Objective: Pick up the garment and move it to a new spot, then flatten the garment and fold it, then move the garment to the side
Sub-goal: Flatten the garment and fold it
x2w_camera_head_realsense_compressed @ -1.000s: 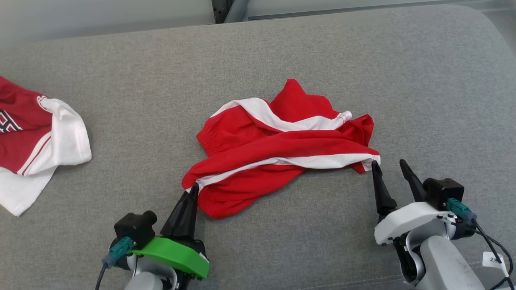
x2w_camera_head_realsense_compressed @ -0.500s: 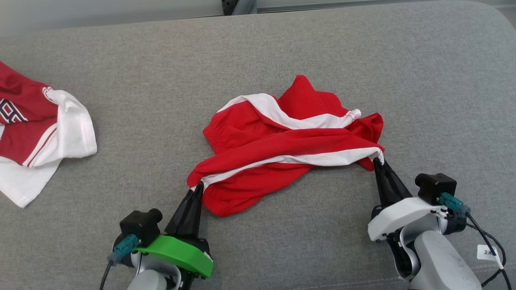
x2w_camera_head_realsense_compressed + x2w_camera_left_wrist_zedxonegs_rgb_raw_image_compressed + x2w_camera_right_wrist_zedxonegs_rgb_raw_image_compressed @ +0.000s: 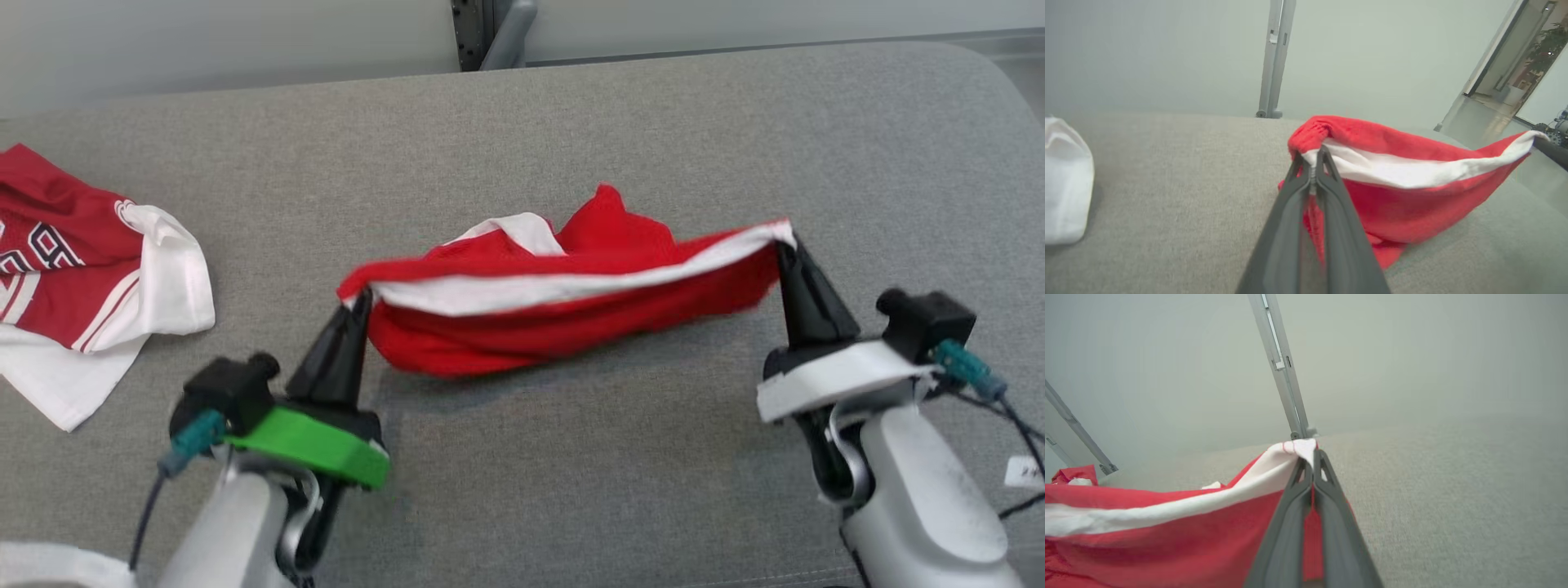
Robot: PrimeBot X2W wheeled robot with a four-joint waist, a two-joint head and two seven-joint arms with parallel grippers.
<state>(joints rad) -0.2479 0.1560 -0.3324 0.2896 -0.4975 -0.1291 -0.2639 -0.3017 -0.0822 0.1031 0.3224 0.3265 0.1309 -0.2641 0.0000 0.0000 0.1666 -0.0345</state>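
The left gripper (image 3: 362,300) is clamped tight, its two dark fingers (image 3: 336,359) pressed together on the left end of the garment (image 3: 563,327), right where the red cloth bunches over a white band. Over on the other side, the right gripper (image 3: 786,245) is pinched closed on the opposite end of that same white band, and the right wrist view shows the cloth caught between its fingertips. Between the two grips the garment hangs stretched out, the white stripe running along the top edge from one gripper to the other and the red fabric sagging below it in a loose belly. The right end sits higher up the head view than the left. In the left wrist view the lowest red fold reaches down to the grey cushion (image 3: 653,122) and seems to lie on it, while the gripped edge is raised clear. Behind the stripe, a peak of red and a flap of white stand up in a crumple. A green collar (image 3: 314,437) rings the left wrist, a white collar (image 3: 833,377) the right. Well off to the left on the cushion lies a red and white jersey (image 3: 73,278), rumpled and apart from the garment. Beyond the cushion's far edge a metal post (image 3: 494,33) rises against a pale wall (image 3: 204,41)
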